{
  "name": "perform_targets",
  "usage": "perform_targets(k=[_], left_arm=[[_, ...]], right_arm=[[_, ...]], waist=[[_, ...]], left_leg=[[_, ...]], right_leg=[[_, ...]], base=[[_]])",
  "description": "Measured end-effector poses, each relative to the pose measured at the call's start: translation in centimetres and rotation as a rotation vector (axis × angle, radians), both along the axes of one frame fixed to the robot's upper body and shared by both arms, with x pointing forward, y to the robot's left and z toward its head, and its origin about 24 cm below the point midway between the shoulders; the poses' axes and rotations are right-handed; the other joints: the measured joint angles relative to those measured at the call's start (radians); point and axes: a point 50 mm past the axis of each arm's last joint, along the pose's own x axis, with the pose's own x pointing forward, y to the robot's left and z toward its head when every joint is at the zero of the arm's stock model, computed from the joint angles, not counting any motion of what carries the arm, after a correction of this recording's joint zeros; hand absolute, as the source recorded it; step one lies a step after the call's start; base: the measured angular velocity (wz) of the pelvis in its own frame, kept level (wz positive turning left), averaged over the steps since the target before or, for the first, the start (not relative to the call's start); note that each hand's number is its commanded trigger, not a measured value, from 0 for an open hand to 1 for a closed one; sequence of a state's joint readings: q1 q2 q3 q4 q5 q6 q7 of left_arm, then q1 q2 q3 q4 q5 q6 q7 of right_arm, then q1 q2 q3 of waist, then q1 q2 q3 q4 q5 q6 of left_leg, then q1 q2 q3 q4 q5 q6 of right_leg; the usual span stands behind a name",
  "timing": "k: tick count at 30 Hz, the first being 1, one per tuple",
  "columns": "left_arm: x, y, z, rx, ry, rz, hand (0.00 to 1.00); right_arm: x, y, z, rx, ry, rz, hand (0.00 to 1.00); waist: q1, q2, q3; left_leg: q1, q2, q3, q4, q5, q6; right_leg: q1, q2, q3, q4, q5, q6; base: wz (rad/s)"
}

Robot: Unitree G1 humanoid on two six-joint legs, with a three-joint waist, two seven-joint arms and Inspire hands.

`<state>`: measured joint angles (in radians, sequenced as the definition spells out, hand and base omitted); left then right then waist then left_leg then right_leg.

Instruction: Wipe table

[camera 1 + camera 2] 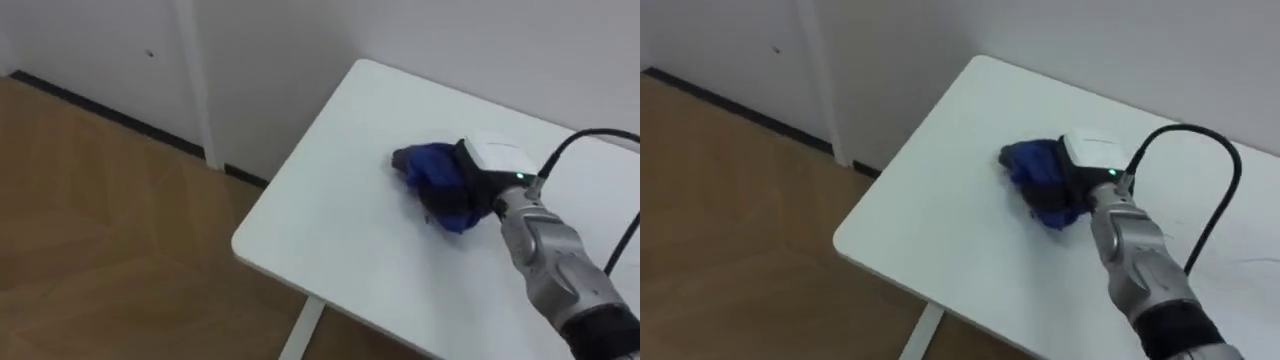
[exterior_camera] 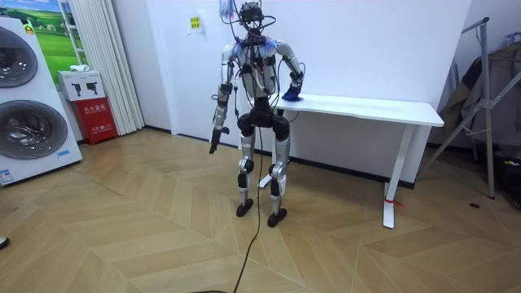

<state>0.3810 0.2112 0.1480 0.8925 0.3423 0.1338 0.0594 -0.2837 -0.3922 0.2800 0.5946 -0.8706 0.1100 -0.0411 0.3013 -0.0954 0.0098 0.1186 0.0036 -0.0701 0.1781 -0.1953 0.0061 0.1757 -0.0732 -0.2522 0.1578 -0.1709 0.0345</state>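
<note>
Left eye view: blue cloth [image 1: 432, 182], bunched, lying on white table [image 1: 330, 225] near the end toward the robot's left, in from the edges. Long axis diagonal, narrow tip pointing up-left toward the far corner, broad end under right hand [image 1: 490, 168]. Right hand set on cloth, front part buried in folds; grip cannot be told. Room view: standing upright at table's end, left hand [image 2: 214, 140] hanging at side above wood floor [image 2: 146, 220], apart from table; state too small to tell.
</note>
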Motion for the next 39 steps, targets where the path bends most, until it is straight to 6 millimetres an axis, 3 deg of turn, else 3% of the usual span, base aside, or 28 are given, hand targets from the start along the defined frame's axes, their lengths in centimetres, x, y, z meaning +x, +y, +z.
perform_targets(k=[3, 6, 9, 10, 12, 14, 16, 18, 19, 20, 21, 22, 24, 25, 26, 27, 29, 30, 31, 32, 33, 34, 35, 36, 38, 39], left_arm=[[-0.9, 0.1, 0.1, 0.003, 0.018, 0.009, 0.0], [-0.8, 0.2, 0.1, 0.01, 0.007, 0.006, 0.0], [-1.1, 0.7, 0.4, 0.036, -0.001, 0.041, 0.0], [-1.5, 1.1, 0.5, 0.052, 0.0, 0.062, 0.0], [-2.0, 1.9, 0.8, 0.077, 0.001, 0.093, 0.0], [-2.5, 2.7, 1.1, 0.114, 0.001, 0.131, 0.0], [-2.2, 3.0, 1.2, 0.122, -0.01, 0.135, 0.0], [-2.1, 3.3, 1.4, 0.131, -0.017, 0.129, 0.0], [-1.7, 3.4, 1.3, 0.132, -0.031, 0.115, 0.0], [-0.6, 3.5, 1.2, 0.133, -0.06, 0.094, 0.0], [0.2, 3.6, 1.3, 0.135, -0.079, 0.079, 0.0], [1.5, 3.9, 1.4, 0.142, -0.112, 0.055, 0.0], [3.1, 4.0, 1.4, 0.138, -0.138, 0.035, 0.0], [4.4, 3.9, 1.4, 0.133, -0.154, -0.001, 0.0], [5.7, 3.9, 1.4, 0.13, -0.165, -0.031, 0.0], [6.0, 3.9, 1.4, 0.129, -0.166, -0.037, 0.0], [8.6, 4.3, 1.8, 0.137, -0.21, -0.054, 0.0], [8.9, 4.6, 2.0, 0.145, -0.22, -0.054, 0.0], [8.9, 4.4, 1.9, 0.14, -0.222, -0.052, 0.0], [8.1, 4.0, 1.6, 0.12, -0.196, -0.05, 0.0], [7.7, 3.8, 1.4, 0.109, -0.184, -0.047, 0.0], [5.9, 3.3, 0.9, 0.093, -0.137, -0.033, 0.0], [4.0, 2.9, 0.5, 0.082, -0.084, -0.02, 0.0], [3.1, 2.8, 0.5, 0.079, -0.06, -0.015, 0.0], [0.2, 3.4, 0.7, 0.088, 0.012, 0.045, 0.0], [-0.3, 3.6, 0.7, 0.091, 0.019, 0.063, 0.0]], right_arm=[[-1.6, -0.9, -1.2, 0.092, -0.012, -0.035, 1.0], [-4.1, -2.6, -2.6, 0.186, -0.046, -0.141, 1.0], [-6.8, -5.9, -3.8, 0.26, -0.06, -0.345, 1.0], [-8.1, -7.6, -4.3, 0.27, -0.068, -0.442, 1.0], [-10.3, -10.0, -4.9, 0.287, -0.089, -0.611, 1.0], [-13.3, -12.2, -5.6, 0.309, -0.116, -0.805, 1.0], [-15.3, -13.3, -5.9, 0.281, -0.117, -0.882, 1.0], [-16.5, -13.7, -6.3, 0.256, -0.106, -0.92, 1.0], [-16.5, -13.9, -6.1, 0.237, -0.119, -0.928, 1.0], [-16.3, -13.9, -5.9, 0.219, -0.139, -0.93, 1.0], [-16.0, -13.8, -5.8, 0.21, -0.146, -0.927, 1.0], [-14.7, -12.9, -5.9, 0.205, -0.15, -0.901, 1.0], [-12.3, -11.1, -5.9, 0.169, -0.139, -0.831, 1.0], [-10.1, -9.4, -5.6, 0.175, -0.143, -0.752, 1.0], [-7.3, -7.2, -4.9, 0.196, -0.149, -0.635, 1.0], [-5.8, -6.0, -4.2, 0.203, -0.156, -0.561, 1.0], [0.1, -1.3, -0.4, 0.194, -0.217, -0.244, 1.0], [1.4, -0.3, 0.8, 0.194, -0.247, -0.179, 1.0], [3.5, 0.8, 3.4, 0.18, -0.316, -0.084, 1.0], [4.6, 1.1, 5.0, 0.163, -0.358, -0.051, 1.0], [4.7, 0.8, 5.3, 0.148, -0.365, -0.047, 1.0], [4.5, -0.2, 5.3, 0.118, -0.353, -0.061, 1.0], [3.7, -2.0, 4.7, 0.08, -0.322, -0.094, 1.0], [3.0, -3.1, 4.3, 0.057, -0.3, -0.114, 1.0], [-0.5, -7.7, 2.1, 0.009, -0.197, -0.261, 1.0], [-1.7, -9.0, 1.5, 0.0, -0.168, -0.313, 1.0]], waist=[[-0.021, 0.013, 0.001], [-0.073, 0.015, 0.0007], [-0.09, 0.013, -0.0139], [-0.107, 0.012, -0.0177], [-0.138, 0.013, -0.0179], [-0.165, 0.017, -0.0198], [-0.163, 0.023, -0.0225], [-0.157, 0.037, -0.0246], [-0.159, 0.06, -0.024], [-0.161, 0.077, -0.0243], [-0.157, 0.083, -0.0231], [-0.137, 0.076, -0.0176], [-0.114, 0.077, -0.0179], [-0.093, 0.073, -0.0164], [-0.079, 0.062, -0.0159], [-0.073, 0.052, -0.0144], [-0.027, 0.014, 0.0038], [-0.009, 0.002, 0.0073], [0.017, 0.012, 0.0034], [0.017, 0.017, 0.0038], [0.013, 0.013, 0.0036], [0.003, 0.007, -0.0004], [0.0, 0.003, -0.0025], [-0.006, 0.001, -0.0015], [-0.054, -0.006, 0.0009], [-0.061, -0.004, 0.0018]], left_leg=[[0.019, -0.001, -0.017, -0.002, 0.0, 0.0], [0.049, -0.014, -0.003, -0.017, 0.0, 0.0], [0.065, -0.016, 0.017, -0.017, 0.0, 0.0], [0.07, -0.018, 0.032, -0.017, 0.0, 0.0], [0.082, -0.017, 0.077, -0.017, -0.002, 0.003], [0.084, -0.013, 0.103, 0.013, -0.014, 0.02], [0.083, -0.007, 0.136, 0.052, -0.023, 0.035], [0.076, 0.016, 0.148, 0.093, -0.042, 0.044], [0.051, 0.041, 0.141, 0.14, -0.081, 0.04], [0.022, 0.071, 0.136, 0.182, -0.128, 0.027], [0.008, 0.084, 0.132, 0.196, -0.153, 0.026], [-0.018, 0.099, 0.131, 0.226, -0.173, 0.016], [-0.057, 0.144, 0.122, 0.264, -0.182, -0.015], [-0.089, 0.174, 0.118, 0.279, -0.179, -0.041], [-0.12, 0.199, 0.107, 0.287, -0.169, -0.072], [-0.138, 0.209, 0.094, 0.287, -0.162, -0.088], [-0.179, 0.272, 0.066, 0.269, -0.118, -0.172], [-0.189, 0.292, 0.065, 0.259, -0.107, -0.196], [-0.216, 0.343, 0.041, 0.257, -0.091, -0.231], [-0.235, 0.379, 0.025, 0.236, -0.037, -0.206], [-0.245, 0.387, 0.031, 0.222, -0.001, -0.193], [-0.252, 0.387, 0.063, 0.19, 0.066, -0.183], [-0.245, 0.372, 0.112, 0.178, 0.093, -0.179], [-0.244, 0.357, 0.131, 0.178, 0.092, -0.179], [-0.244, 0.281, 0.165, 0.175, 0.088, -0.174], [-0.243, 0.263, 0.167, 0.175, 0.083, -0.166]], right_leg=[[0.017, -0.001, -0.005, 0.012, 0.0, 0.0], [0.065, -0.013, -0.023, -0.006, -0.004, 0.007], [0.069, -0.025, -0.023, -0.002, -0.005, 0.008], [0.07, -0.03, -0.024, 0.006, -0.005, 0.008], [0.066, -0.036, -0.026, 0.032, -0.006, 0.011], [0.041, -0.056, -0.055, 0.104, -0.016, 0.027], [0.014, -0.077, -0.057, 0.161, -0.021, 0.036], [-0.021, -0.087, -0.057, 0.252, -0.028, 0.053], [-0.062, -0.111, -0.06, 0.342, -0.054, 0.054], [-0.104, -0.156, -0.049, 0.408, -0.071, 0.061], [-0.121, -0.18, -0.045, 0.421, -0.072, 0.062], [-0.146, -0.225, -0.014, 0.4, -0.072, 0.064], [-0.151, -0.251, 0.015, 0.314, -0.06, 0.07], [-0.159, -0.255, 0.028, 0.262, -0.037, 0.077], [-0.159, -0.254, 0.027, 0.194, 0.003, 0.078], [-0.16, -0.252, 0.028, 0.165, 0.023, 0.077], [-0.162, -0.211, 0.028, 0.1, 0.087, 0.082], [-0.171, -0.192, 0.023, 0.108, 0.095, 0.081], [-0.198, -0.153, -0.027, 0.174, 0.02, 0.15], [-0.231, -0.119, -0.06, 0.247, -0.032, 0.118], [-0.24, -0.114, -0.079, 0.267, -0.054, 0.108], [-0.234, -0.113, -0.11, 0.277, -0.091, 0.092], [-0.218, -0.111, -0.127, 0.273, -0.104, 0.081], [-0.209, -0.112, -0.139, 0.267, -0.106, 0.079], [-0.166, -0.113, -0.155, 0.22, -0.106, 0.076], [-0.159, -0.114, -0.157, 0.21, -0.105, 0.074]], base=[[0.1], [0.36], [-0.21], [-0.17], [-0.16], [-0.3], [-0.6], [-0.65], [-0.37], [-0.28], [-0.34], [-0.45], [-0.41], [-0.27], [-0.23], [0.06], [0.05], [-0.07], [0.31], [0.54], [0.95], [0.96], [0.91], [0.88], [0.9], [0.64]])
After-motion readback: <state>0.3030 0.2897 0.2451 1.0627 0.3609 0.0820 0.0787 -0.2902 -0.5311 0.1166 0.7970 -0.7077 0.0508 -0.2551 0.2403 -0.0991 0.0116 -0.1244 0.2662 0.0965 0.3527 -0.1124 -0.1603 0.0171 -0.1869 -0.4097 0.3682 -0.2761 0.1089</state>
